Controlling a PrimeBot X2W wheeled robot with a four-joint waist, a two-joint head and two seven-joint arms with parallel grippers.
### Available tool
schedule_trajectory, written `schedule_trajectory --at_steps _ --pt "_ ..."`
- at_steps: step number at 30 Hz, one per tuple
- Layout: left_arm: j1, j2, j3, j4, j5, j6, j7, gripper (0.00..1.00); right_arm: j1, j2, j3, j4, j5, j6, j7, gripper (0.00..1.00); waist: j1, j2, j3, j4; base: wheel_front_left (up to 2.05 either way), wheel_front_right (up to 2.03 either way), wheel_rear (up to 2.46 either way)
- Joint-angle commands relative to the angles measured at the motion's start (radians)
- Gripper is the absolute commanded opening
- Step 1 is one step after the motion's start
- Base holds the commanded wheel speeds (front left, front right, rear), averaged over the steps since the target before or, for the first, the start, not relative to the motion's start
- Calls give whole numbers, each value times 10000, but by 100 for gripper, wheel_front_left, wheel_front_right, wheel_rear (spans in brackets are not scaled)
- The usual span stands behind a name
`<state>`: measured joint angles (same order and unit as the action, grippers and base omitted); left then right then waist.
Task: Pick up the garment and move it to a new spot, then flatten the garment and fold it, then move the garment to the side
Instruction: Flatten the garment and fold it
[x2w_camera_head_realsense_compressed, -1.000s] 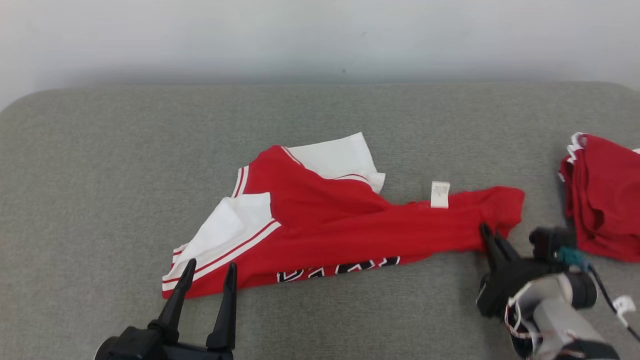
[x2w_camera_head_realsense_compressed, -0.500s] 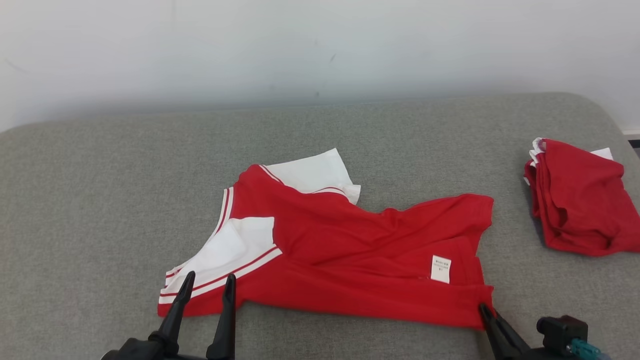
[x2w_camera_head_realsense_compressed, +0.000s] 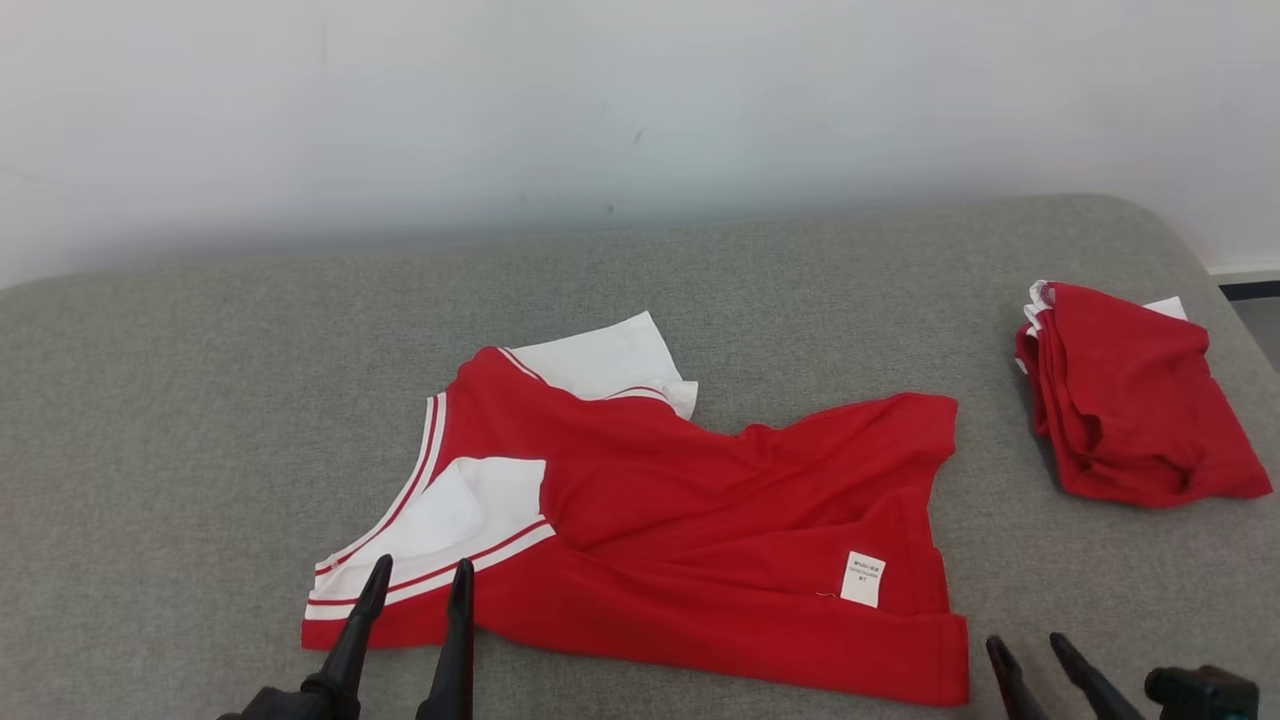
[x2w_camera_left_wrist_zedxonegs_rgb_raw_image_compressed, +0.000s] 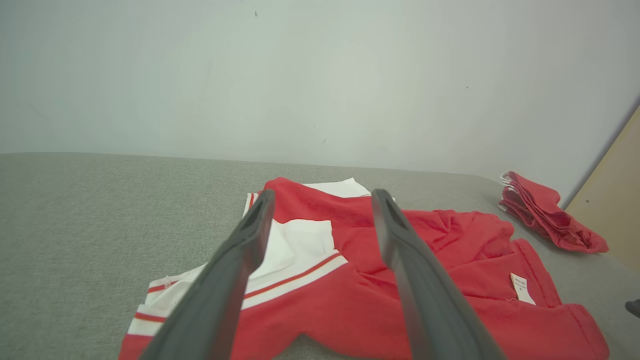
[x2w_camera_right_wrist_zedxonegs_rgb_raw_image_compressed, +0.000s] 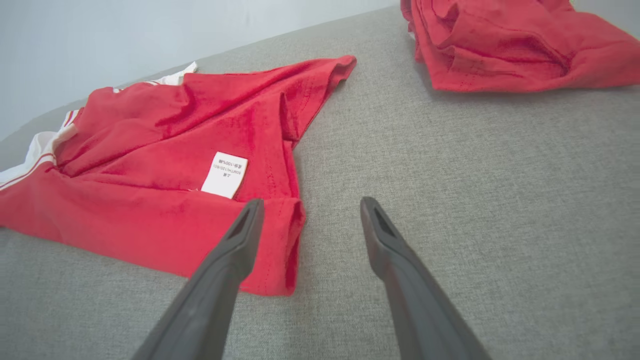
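**Both grippers spread, garment lying free on the grey surface**

Your garment (x2w_camera_head_realsense_compressed: 700, 520), red with white panels and striped trim, lies around the middle of the grey padded surface (x2w_camera_head_realsense_compressed: 200, 400). It is partly spread and creased, with its near edge turned over. Its white label (x2w_camera_head_realsense_compressed: 863, 578) faces up close to the near right corner. Nothing grips it.

Your left gripper (x2w_camera_head_realsense_compressed: 421, 565) has its fingers wide apart and nothing between them. Its tips show in front of the garment's near left edge, by the striped white band (whether they touch the cloth, you cannot tell from these views).

Your right gripper (x2w_camera_head_realsense_compressed: 1024, 640) is likewise spread and empty, at the garment's near right corner. In the head view its tips sit just beside that corner, clear of the cloth. In the right wrist view one finger crosses in front of the folded hem, while the other lies over bare grey surface.

A folded red pile (x2w_camera_head_realsense_compressed: 1130, 400) rests well apart from the garment, towards the right end of the surface. A pale wall (x2w_camera_head_realsense_compressed: 600, 100) runs behind the far edge.
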<state>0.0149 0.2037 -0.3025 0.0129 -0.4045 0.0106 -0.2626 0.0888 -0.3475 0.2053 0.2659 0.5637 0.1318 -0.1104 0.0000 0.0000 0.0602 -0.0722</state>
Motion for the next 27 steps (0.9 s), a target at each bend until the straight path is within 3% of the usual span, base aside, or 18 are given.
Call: schedule_trajectory --at_steps 1,8,10,12,15,16,17,21,27 --pt "98 -6 -2 -32 68 60 -30 100 65 -6 -121 -194 95 -26 143 100 0 0 -18 -41 0 0 0" --pt "-100 -58 -139 -54 125 4 -28 100 -566 340 -379 -454 436 -26 1642 100 0 0 145 -22 0 0 0" --pt "-157 -22 -163 -52 137 -29 -22 100 -829 441 -365 -262 558 -26 1957 77 0 0 222 49 0 0 0" --pt "-195 10 -163 -32 131 -41 -14 100 -1068 480 -361 54 668 -26 2233 47 0 0 290 132 0 0 0" --pt "-228 35 -125 -21 90 -19 -9 100 -1347 596 -360 537 849 -26 2571 24 0 0 376 255 0 0 0" --pt "-260 40 -114 -23 75 -16 -9 100 -1400 614 -376 688 901 -26 2659 6 0 0 404 301 0 0 0" --pt "-281 44 -101 -19 60 -10 -10 100 -1423 631 -345 811 908 -26 2753 0 0 0 415 329 0 0 0" --pt "-269 60 -34 -11 21 41 -13 100 -1522 463 -298 700 828 -26 2666 0 0 0 415 369 0 0 0" --pt "-272 -32 -10 46 -13 21 -20 100 -1908 13 -346 -111 245 -26 1659 0 0 0 270 273 0 0 0"
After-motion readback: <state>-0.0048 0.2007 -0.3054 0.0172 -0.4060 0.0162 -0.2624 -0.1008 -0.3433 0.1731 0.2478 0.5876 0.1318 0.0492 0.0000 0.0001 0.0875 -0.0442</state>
